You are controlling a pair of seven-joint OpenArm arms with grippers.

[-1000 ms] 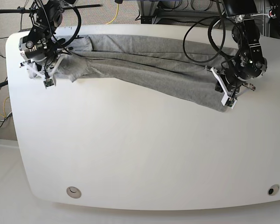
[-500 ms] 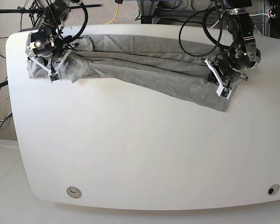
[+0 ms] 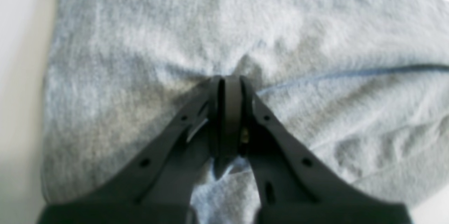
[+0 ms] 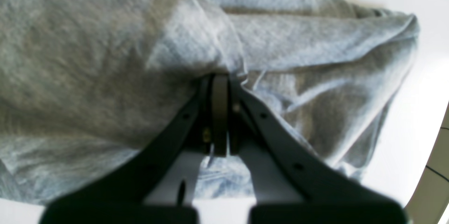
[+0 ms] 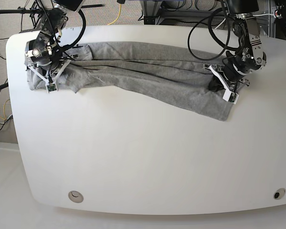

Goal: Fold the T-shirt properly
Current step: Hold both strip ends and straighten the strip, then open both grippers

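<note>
**Carrying the long fold across, both ends pinched**

Lying as a long, rumpled band across the upper part of the base view: the T-shirt, on the white tabletop, running from upper left down to a hanging corner at right of centre. Bunched into lengthwise ridges, not yet flat.

Clamped fully shut on the cloth at the band's right end in the base view: the left hand; in its wrist view tips meet with grey fabric puckering out from the pinch. Clamped shut likewise at the band's left end: the right hand, cloth gathered and creased around the closed tips in its own view. Cannot tell how many layers either pinch has caught.

Judged as the step in hand: drawing the whole folded band across the tabletop. To do it well:

- Keep both grips tight; no loosening until the cloth rests on the tabletop.
- Move both ends together, at one pace and one height, so the band stays straight rather than twisting.
- Hold light tension along the band to pull out the sag near the middle.
- Lower flat before letting go.
- Watch the loose lower right corner, likely to drag or tuck under.
</note>
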